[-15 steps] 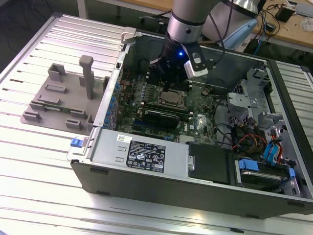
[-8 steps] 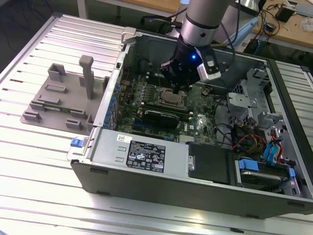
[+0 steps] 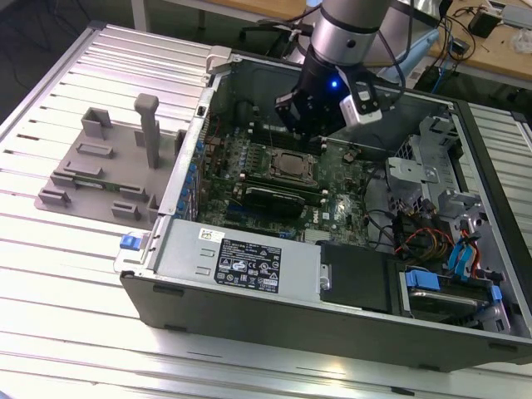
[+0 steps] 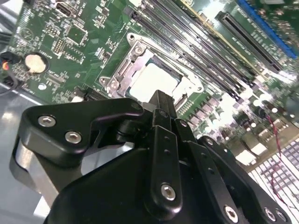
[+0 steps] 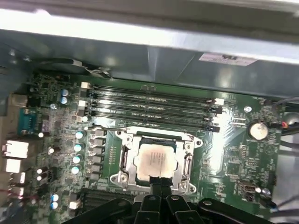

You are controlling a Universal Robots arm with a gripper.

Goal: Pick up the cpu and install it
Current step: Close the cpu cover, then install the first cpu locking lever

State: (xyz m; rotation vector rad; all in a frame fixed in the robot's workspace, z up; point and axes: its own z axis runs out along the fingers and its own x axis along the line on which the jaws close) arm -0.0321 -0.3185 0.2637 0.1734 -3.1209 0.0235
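First wrist view: one cpu [image 5: 151, 161] lies flat in the single socket [image 5: 123, 157] on the motherboard [image 5: 224, 154]. It looks light, stiff and fragile, with a slick metal top, so it is best held by opposite edges. The one gripper [image 5: 156, 181] hangs just above its edge, fingers pressed together, holding nothing. Four memory slots [image 5: 149, 105] run beside the socket.

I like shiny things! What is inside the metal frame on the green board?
The cpu lies flat inside the metal frame, with its silver top facing up. The gripper hovers above it. Whatever is under the cpu is covered, so it cannot be seen.
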